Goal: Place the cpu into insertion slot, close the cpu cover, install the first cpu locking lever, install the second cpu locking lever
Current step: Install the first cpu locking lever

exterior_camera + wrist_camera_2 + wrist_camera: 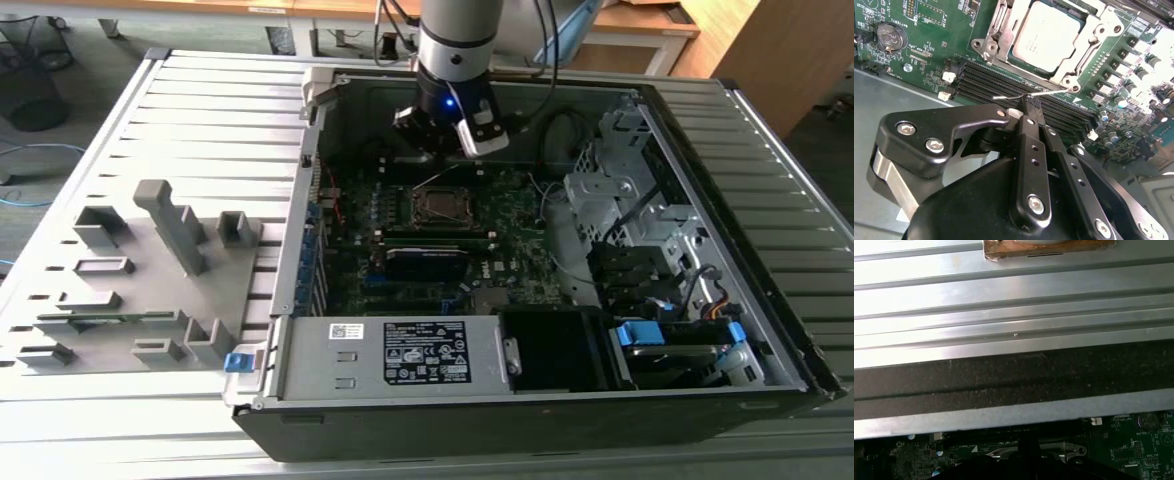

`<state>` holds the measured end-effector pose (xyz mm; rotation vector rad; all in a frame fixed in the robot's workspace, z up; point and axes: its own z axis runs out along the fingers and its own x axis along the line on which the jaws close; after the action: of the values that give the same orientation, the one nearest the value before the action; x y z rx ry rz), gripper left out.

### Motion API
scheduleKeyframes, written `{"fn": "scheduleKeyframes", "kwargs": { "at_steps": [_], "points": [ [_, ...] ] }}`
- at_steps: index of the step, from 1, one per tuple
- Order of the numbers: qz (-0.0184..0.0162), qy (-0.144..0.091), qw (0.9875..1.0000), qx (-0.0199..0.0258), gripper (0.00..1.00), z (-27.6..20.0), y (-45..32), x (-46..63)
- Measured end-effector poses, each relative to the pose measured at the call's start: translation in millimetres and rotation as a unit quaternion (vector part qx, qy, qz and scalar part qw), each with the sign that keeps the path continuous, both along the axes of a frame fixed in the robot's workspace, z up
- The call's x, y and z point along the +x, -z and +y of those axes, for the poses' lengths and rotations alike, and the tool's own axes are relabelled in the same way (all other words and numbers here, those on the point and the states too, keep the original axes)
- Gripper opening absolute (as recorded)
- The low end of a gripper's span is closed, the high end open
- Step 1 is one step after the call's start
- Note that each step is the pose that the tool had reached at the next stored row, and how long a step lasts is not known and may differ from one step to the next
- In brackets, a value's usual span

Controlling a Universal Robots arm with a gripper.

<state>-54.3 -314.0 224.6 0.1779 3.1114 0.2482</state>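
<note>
A ribbed grey metal table carries an open computer case, its walls fencing the motherboard on every side. The cpu lies flat in its socket near the middle of the board. The silvery cpu cover appears to lie down around it, so the chip's dull top shows through the window.

The arm comes down inside the case, beside the wall farthest from the power supply. Its gripper hangs just off one edge of the cpu, over the black memory slots. The fingers are pressed together with no gap showing. Their tips meet a thin wire locking lever that runs along that edge of the cover. Whether the wire is pinched between them cannot be told.

On the cpu's other sides the board lies open. A drive cage stands well apart toward the exterior view's right. Grey fixture blocks sit outside the case, far off toward that view's left.
</note>
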Motion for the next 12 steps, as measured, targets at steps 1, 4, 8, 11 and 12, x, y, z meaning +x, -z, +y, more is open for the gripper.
{"fn": "scheduleKeyframes", "kwargs": {
  "at_steps": [1, 4, 8, 11, 12],
  "points": [
    [0.0000, 0.000, 1.0000, 0.0000, 0.11, 0.0, 0.5, 0.2],
    [0.0000, 0.000, 1.0000, 0.0000, 0.11, 0.0, 1.8, 1.2],
    [0.0000, 0.000, 1.0000, 0.0000, 0.11, 0.0, 3.5, 3.1],
    [0.0001, 0.000, 1.0000, -0.0002, 0.11, -0.1, 3.7, 3.4],
    [0.0000, 0.000, 1.0000, 0.0000, 0.11, 0.0, 3.9, 3.5]
  ]
}}
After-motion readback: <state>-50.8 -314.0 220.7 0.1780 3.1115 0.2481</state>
